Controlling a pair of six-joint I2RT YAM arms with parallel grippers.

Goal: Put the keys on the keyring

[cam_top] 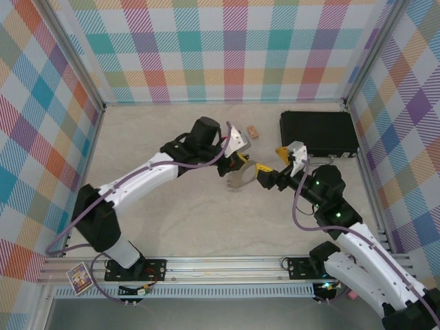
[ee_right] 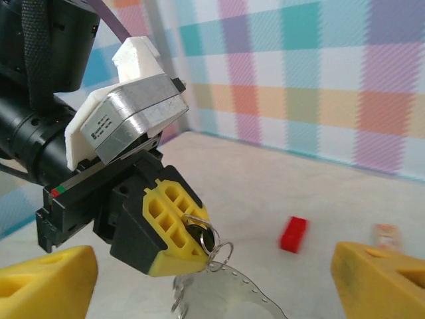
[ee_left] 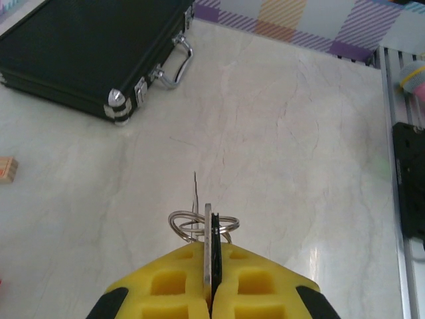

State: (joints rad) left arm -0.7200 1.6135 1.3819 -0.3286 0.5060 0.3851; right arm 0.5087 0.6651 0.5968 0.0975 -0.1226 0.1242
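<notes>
One key (ee_right: 201, 234), black-headed, and one grey keyring (ee_right: 229, 296), both held above the counter (cam_top: 172, 220) mid-scene.

Progress: judged late. The key's head sits at a wire loop (ee_right: 222, 251) on the keyring's edge, but whether it is threaded through cannot be told.

Outstanding: confirming the key hangs on, then setting the keyring down.

Left jaws: pressed together, pinching the keyring's edge, apparently with the key's head in the same pinch. The keyring droops below them.

Right jaws: spread wide, holding nothing, just right of the left jaws. The keyring lies between their fingers, touching neither.

Also present: black case (cam_top: 318, 133) far right, red block (ee_right: 293, 234), tan block (ee_right: 385, 236).
</notes>
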